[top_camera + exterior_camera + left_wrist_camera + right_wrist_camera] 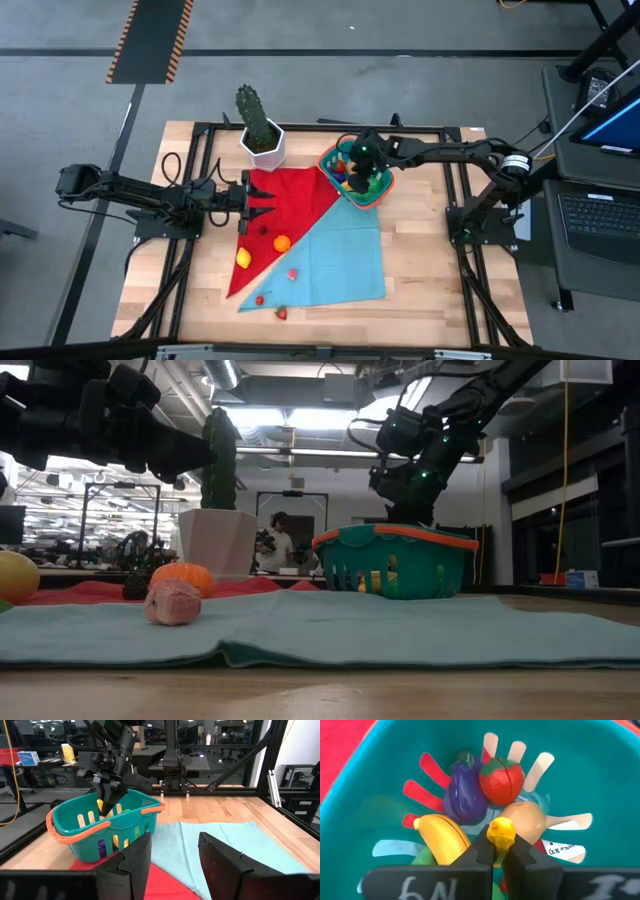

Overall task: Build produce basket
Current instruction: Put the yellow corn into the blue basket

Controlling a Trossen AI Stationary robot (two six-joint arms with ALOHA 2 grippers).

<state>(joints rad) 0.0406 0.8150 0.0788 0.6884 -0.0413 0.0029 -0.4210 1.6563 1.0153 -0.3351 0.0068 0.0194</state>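
The teal basket [377, 193] with its orange-red rim stands at the far right of the cloth. Inside it lie an eggplant [465, 790], a red fruit [501, 779], a banana [442, 837] and a tan round piece [522, 820]. My right gripper [498, 851] reaches into the basket from above, shut on a small yellow piece [501, 832]. My left gripper [175, 855] hangs open and level over the red cloth, left of the basket. An orange [282, 242], a lemon [243, 258], a pink piece [292, 273] and red berries [260, 299] rest on the cloth. My right gripper pinches the small yellow piece by its lower end [500, 844] between the two fingertips; the rest sticks out past them. The fingers [107, 802] slant down into the basket from above. Whether the piece touches the produce below, I cannot tell.
A white pot with a cactus [262, 135] stands at the far edge, left of the basket. The red and teal cloth [340, 250] covers the table's middle. Bare wood [430, 250] lies to the right of the cloth. A person [277, 540] shows far behind the table.
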